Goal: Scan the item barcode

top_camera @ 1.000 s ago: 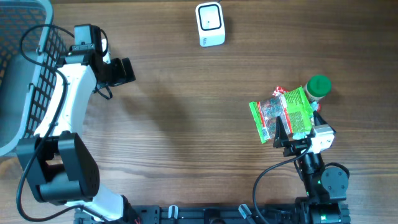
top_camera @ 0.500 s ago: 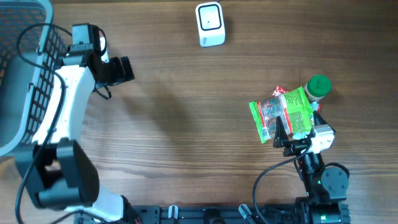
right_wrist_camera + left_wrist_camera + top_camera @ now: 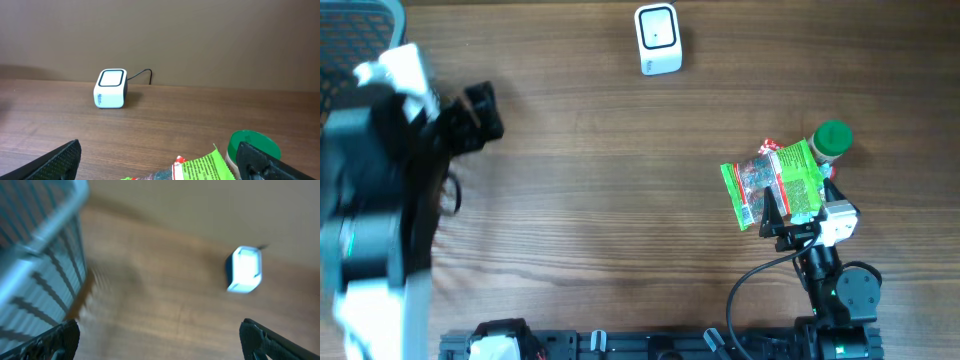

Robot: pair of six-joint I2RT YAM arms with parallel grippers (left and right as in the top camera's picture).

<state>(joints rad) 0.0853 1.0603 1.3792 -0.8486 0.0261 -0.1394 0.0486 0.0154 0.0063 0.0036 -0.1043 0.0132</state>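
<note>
Green foil marks the snack packet (image 3: 775, 182), which lies flat toward the tabletop's right edge, just beside a green-lidded jar (image 3: 832, 140). The right gripper (image 3: 792, 215) sits at the packet's near side, jaws spread wide and grasping nothing. The left gripper (image 3: 480, 110), blurred near the basket (image 3: 360, 20) at the far-left corner, is likewise released and empty. The pick-up looks not yet done. The next move calls for drawing the left arm back, then closing on the packet and presenting its barcode to the scanner (image 3: 657, 38) by the far edge.

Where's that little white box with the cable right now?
From overhead, the white box sits at the far edge of the table, near the middle, well apart from the green packet and green-capped jar on the right side.
</note>
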